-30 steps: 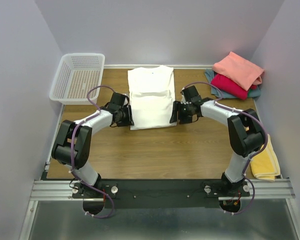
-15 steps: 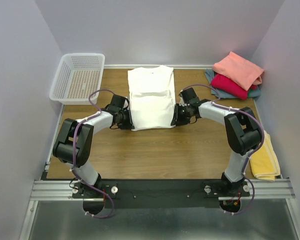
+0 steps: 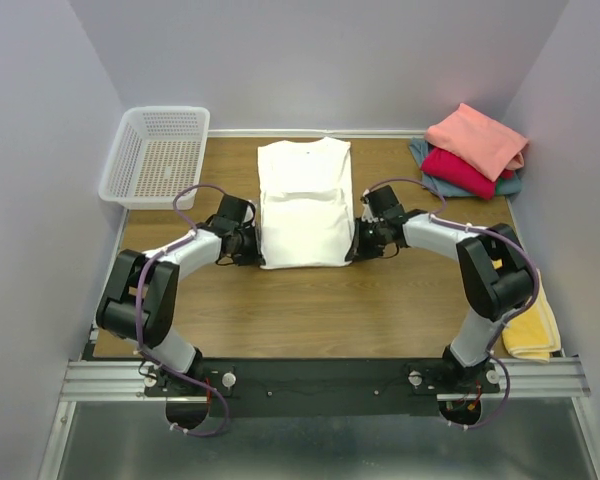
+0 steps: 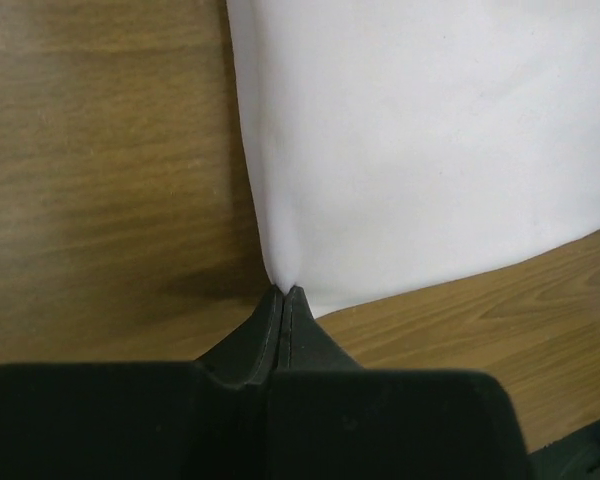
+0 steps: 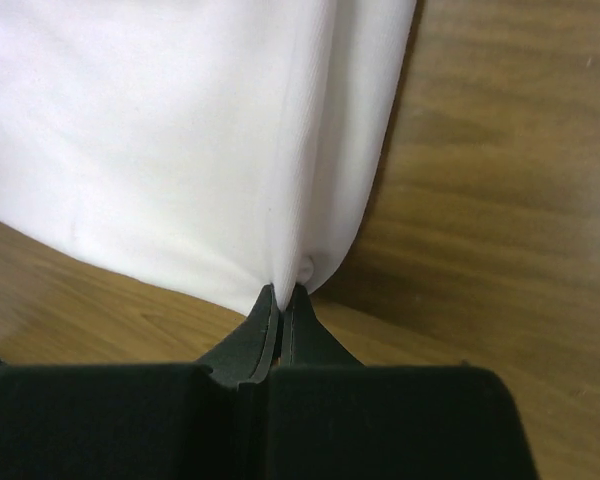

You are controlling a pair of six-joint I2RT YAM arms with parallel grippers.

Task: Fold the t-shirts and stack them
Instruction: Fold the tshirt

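Folded white t-shirt [image 3: 302,205] on surface [image 3: 310,300] — left pincer [image 4: 283,293] pinches its near-left corner, right pincer [image 5: 283,290] pinches its near-right corner.

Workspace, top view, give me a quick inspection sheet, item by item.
Surface: wood-grain table, no spills seen.
Job's things: white shirt part-folded at centre; salmon shirt on crimson shirt on grey-blue shirt, far right corner.
Clutter: basket far left; yellow cloth at right edge.
Pincers: left pincer and right pincer each shut on a near corner of the white shirt.
Cables: purple cables loop along both arms.
Surroundings: plain walls; metal rail in front.
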